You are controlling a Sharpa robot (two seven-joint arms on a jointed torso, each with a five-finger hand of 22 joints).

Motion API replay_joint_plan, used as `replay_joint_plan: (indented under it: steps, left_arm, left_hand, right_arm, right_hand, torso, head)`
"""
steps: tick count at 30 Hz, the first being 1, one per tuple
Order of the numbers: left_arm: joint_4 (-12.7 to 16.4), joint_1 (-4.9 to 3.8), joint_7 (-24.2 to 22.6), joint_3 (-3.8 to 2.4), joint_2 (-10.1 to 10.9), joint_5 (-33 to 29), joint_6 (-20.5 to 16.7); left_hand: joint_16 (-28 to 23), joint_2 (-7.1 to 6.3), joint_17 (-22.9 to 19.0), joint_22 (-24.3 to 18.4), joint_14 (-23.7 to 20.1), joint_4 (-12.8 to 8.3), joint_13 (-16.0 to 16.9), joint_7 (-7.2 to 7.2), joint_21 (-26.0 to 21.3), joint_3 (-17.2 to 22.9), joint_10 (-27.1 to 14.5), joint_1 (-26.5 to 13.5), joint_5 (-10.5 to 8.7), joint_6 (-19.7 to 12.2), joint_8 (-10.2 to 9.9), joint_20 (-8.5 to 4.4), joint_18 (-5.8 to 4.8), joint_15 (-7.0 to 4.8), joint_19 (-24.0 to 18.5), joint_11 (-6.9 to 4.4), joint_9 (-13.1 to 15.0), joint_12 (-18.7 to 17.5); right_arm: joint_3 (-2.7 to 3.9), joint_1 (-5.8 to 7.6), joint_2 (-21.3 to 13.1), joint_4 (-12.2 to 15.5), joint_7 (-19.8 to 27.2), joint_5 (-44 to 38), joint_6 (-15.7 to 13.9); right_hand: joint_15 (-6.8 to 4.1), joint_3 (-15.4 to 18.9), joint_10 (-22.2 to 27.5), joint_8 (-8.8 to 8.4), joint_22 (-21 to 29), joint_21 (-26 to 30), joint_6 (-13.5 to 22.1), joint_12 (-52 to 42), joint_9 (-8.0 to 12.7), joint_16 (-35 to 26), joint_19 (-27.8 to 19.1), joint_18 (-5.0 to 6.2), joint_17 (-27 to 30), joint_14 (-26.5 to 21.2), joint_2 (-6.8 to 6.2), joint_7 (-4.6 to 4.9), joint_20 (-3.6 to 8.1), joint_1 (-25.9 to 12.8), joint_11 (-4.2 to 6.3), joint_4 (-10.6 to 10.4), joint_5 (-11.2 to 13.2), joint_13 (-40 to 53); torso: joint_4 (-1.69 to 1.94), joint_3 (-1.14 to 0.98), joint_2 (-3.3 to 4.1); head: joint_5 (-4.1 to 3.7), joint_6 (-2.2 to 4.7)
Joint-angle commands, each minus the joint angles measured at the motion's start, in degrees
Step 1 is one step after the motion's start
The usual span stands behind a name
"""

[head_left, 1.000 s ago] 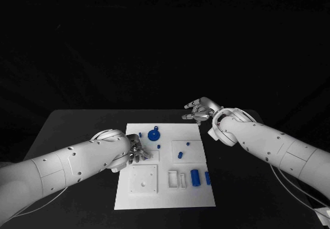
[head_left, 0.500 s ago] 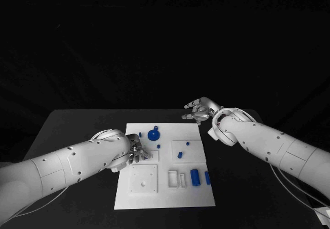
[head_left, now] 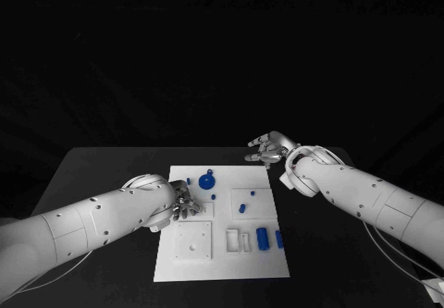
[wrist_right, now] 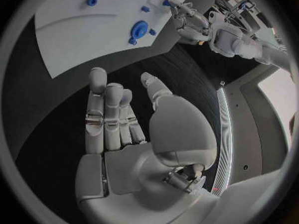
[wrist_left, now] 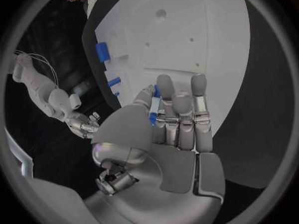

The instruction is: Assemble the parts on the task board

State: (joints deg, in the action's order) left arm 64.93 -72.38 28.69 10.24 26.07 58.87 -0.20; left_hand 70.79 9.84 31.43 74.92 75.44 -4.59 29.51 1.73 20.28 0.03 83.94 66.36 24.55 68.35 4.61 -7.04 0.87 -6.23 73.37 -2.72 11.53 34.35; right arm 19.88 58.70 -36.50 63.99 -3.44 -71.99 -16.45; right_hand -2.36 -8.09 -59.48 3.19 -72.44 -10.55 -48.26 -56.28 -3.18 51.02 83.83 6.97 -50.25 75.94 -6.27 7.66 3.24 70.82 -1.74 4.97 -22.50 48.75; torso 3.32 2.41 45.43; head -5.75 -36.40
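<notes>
A: Head view: count of blue parts on the white task board [head_left: 222, 263]?

B: Seven lying there. One round blue part [head_left: 206, 181] with a small stub, at 12 o'clock. Four small blue pieces [head_left: 190, 181] near it and toward the middle. Two blue cylinders [head_left: 263, 237] side by side at 4 o'clock.

A: Any more?

B: One, pinched in the left hand [head_left: 182, 205] at the board's 9 o'clock edge. Seen from the left wrist view as a slim blue pin [wrist_left: 153, 106] between thumb and a finger, other fingers straight beside it.

A: Right hand [head_left: 268, 149]?

B: Off the board at 1 o'clock, over the black surface [head_left: 111, 173]. Holding nothing, fingers loosely apart, thumb well away from them.
</notes>
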Motion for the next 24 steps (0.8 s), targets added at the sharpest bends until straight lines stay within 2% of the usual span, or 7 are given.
replay_joint_plan:
  steps: [1, 9, 11, 12, 19, 24]
  left_arm:
    - [0.26, 0.87, -0.07, 0.44, 0.03, -0.95, 0.72]
    - [0.83, 0.8, -0.59, 0.29, 0.37, -1.17, 0.78]
    - [1.01, 0.73, -0.69, 0.25, 0.43, -1.23, 0.88]
    - [1.05, 0.7, -0.7, 0.24, 0.43, -1.24, 0.9]
    - [1.39, 0.3, -0.74, 0.12, 0.57, -1.63, 1.48]
    - [1.55, -0.21, -0.68, -0.08, 0.81, -2.29, 2.07]
  left_hand:
    - [0.41, 0.74, 0.12, 1.16, 0.29, -6.1, -0.12, 0.11, 0.45, 6.17, 2.42, -0.51, 0.86, 0.58, -0.07, 0.26, 0.81, 0.05, -0.41, -0.25, 0.05, 0.36]
    - [0.6, 1.01, 0.24, 1.16, 0.42, -7.9, -0.44, -0.11, 1.19, 7.95, 2.45, -1.89, 2.8, 1.71, -0.11, 0.51, 1.22, 0.09, -0.65, -0.38, 0.34, 0.89]
    - [0.64, 0.97, 0.27, 1.15, 0.42, -8.34, -0.51, -0.23, 1.38, 8.3, 2.43, -2.24, 3.77, 2.06, -0.14, 0.48, 1.24, 0.04, -0.74, -0.46, 1.5, 0.94]
    - [0.62, 1.05, 0.26, 1.15, 0.46, -8.89, -0.64, -0.25, 1.71, 8.82, 2.43, -2.94, 3.96, 1.99, -0.52, 0.52, 1.3, 0.06, -0.83, -0.46, 3.18, 1.01]
    - [0.63, 0.95, 0.28, 1.14, 0.39, -9.38, -0.65, -0.33, 1.88, 9.15, 2.41, -3.06, 5.46, 2.24, -0.44, 0.46, 1.3, 0.01, -1.02, -0.5, 3.86, 0.98]
    - [0.64, 0.95, 0.3, 1.15, 0.38, -9.56, -0.63, -0.37, 1.94, 9.3, 2.42, -3.06, 5.82, 2.38, -0.4, 0.44, 1.31, -0.01, -1.05, -0.53, 4.02, 1.01]
  right_arm:
    - [0.02, -0.07, 0.04, -0.01, 0.24, 0.02, 0.84]
    - [0.02, -0.1, 0.1, -0.11, 0.25, 0.02, 0.93]
    - [0.02, -0.12, 0.15, -0.2, 0.26, 0.02, 0.98]
    - [0.02, -0.12, 0.16, -0.22, 0.26, 0.02, 0.99]
    - [0.02, -0.23, 0.24, -0.36, 0.26, 0.02, 1.07]
    - [0.02, -0.28, 0.26, -0.42, 0.27, -0.02, 1.11]
  right_hand:
    - [-0.09, 0.03, -0.22, -0.03, 0.1, -0.17, 0.51, -0.18, 0.0, -0.06, 2.09, 0.97, 0.0, 0.43, -0.27, -0.02, 0.23, -0.23, 0.19, -0.3, -0.53, -0.06]
    - [-0.09, 0.04, -0.22, -0.02, 0.1, -0.17, 0.44, -0.17, -0.01, -0.05, 2.09, 0.97, -0.01, 0.44, -0.29, -0.02, 0.23, -0.27, 0.18, -0.32, -0.66, -0.07]
    - [-0.09, 0.04, -0.22, -0.02, 0.1, -0.17, 0.44, -0.17, -0.01, -0.05, 2.09, 0.97, -0.01, 0.44, -0.29, -0.02, 0.23, -0.27, 0.18, -0.32, -0.66, -0.07]
    - [-0.09, 0.04, -0.22, -0.02, 0.1, -0.17, 0.44, -0.17, -0.01, -0.05, 2.09, 0.97, -0.01, 0.44, -0.29, -0.02, 0.23, -0.27, 0.18, -0.32, -0.66, -0.07]
    - [-0.09, 0.04, -0.22, -0.02, 0.1, -0.17, 0.44, -0.17, -0.01, -0.05, 2.09, 0.97, -0.01, 0.44, -0.29, -0.02, 0.23, -0.27, 0.18, -0.32, -0.66, -0.07]
    - [-0.09, 0.04, -0.22, -0.02, 0.1, -0.17, 0.44, -0.17, -0.01, -0.05, 2.09, 0.97, -0.01, 0.44, -0.29, -0.02, 0.23, -0.27, 0.18, -0.32, -0.66, -0.07]
  torso:
    - [0.02, -0.04, 0.01]
    - [0.06, -0.05, -0.02]
    - [0.04, -0.05, 0.01]
    - [0.04, -0.05, 0.01]
    - [0.02, -0.06, 0.02]
    - [0.04, -0.06, 0.01]
  head:
    - [-0.08, -0.02]
    - [-0.15, 0.06]
    - [-0.13, 0.12]
    - [-0.13, 0.12]
    - [-0.03, 0.17]
    - [-0.03, 0.16]
